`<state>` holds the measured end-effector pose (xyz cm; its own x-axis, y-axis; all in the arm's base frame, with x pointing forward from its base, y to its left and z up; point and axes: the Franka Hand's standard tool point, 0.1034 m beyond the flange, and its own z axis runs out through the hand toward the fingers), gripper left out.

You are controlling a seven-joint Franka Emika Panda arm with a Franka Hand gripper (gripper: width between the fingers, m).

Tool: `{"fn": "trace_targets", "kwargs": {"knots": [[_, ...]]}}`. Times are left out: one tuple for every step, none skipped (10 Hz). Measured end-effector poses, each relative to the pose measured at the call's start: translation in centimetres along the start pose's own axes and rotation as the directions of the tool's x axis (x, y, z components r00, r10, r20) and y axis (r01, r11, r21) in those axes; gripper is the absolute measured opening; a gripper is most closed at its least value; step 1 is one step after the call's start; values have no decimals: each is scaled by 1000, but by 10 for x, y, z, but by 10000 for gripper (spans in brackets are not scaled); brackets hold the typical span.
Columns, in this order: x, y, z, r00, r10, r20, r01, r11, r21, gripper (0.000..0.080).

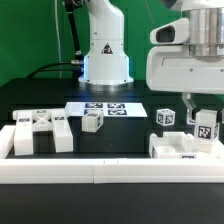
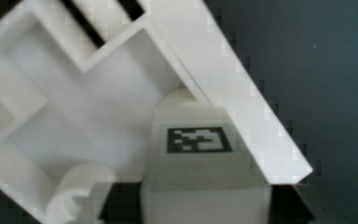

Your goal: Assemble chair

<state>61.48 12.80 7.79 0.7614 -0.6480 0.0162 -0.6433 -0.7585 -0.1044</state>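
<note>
at the exterior view's right end of the black bench [image 1: 130,135], hand [image 1: 203,118] clamped on a tagged chair post [image 1: 206,130] beside a larger chair piece [image 1: 183,150]. other chair parts [image 1: 42,130] loose at that view's left, behind the border rail [image 1: 100,172]. marker board [image 1: 105,108] mid-bench, green curtain [image 1: 35,35] beyond.

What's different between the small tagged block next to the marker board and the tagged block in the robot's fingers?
The loose block lies free beside the marker board; the gripped block is clamped between the shut fingers. The loose block sits near the scene's centre; the gripped block is at the exterior view's right. Both are small white chair pieces bearing a black-and-white marker tag.
</note>
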Motion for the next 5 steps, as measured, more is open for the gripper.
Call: {"fn": "trace_targets", "kwargs": {"knots": [[0,0,0,996,84,0,-84,996,4,291],[1,0,0,984,179,7,-179,984,10,291],[1,0,0,963,268,16,-268,963,14,291],[0,0,0,931,365,25,-365,931,8,291],[0,0,1,911,411,25,-412,911,6,291]]}}
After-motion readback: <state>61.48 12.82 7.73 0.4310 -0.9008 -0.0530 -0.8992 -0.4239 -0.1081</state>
